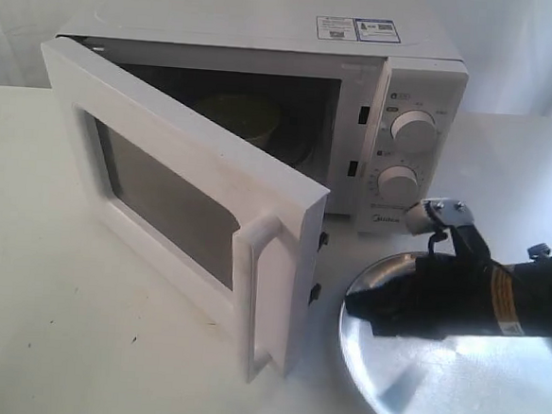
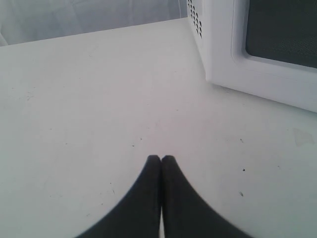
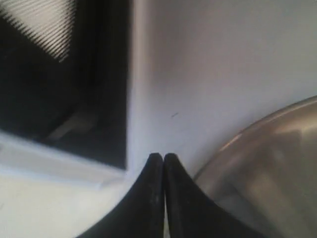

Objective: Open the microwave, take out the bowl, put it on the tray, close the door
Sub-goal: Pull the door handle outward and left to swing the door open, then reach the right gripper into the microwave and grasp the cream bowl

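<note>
The white microwave stands at the back of the table with its door swung wide open toward the front left. Its bar handle is on the free edge. The cream-white bowl sits inside the dark cavity. The steel tray lies at the front right. My right gripper is shut and empty, hovering over the tray's left rim just right of the door's edge. In the right wrist view the shut gripper points between the door and the tray. My left gripper is shut and empty above bare table.
The left wrist view shows the microwave's vented side and the door's window frame beyond the fingertips. White cloth hangs behind the table. Two round knobs face the front.
</note>
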### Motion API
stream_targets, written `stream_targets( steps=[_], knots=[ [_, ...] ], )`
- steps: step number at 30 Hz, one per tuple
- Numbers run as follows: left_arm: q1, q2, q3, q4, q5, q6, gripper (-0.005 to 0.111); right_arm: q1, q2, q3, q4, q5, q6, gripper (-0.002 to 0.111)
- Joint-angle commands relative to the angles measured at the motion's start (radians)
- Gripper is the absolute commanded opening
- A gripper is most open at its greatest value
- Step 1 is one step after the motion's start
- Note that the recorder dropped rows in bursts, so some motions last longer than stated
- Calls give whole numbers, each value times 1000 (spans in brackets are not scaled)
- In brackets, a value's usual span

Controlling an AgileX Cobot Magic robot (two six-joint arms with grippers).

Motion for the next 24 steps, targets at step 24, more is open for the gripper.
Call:
stream_targets(
  steps=[24],
  knots=[
    [-1, -2, 3, -4, -1, -6, 0, 162, -2, -4, 429, -65, -538, 0]
  ],
)
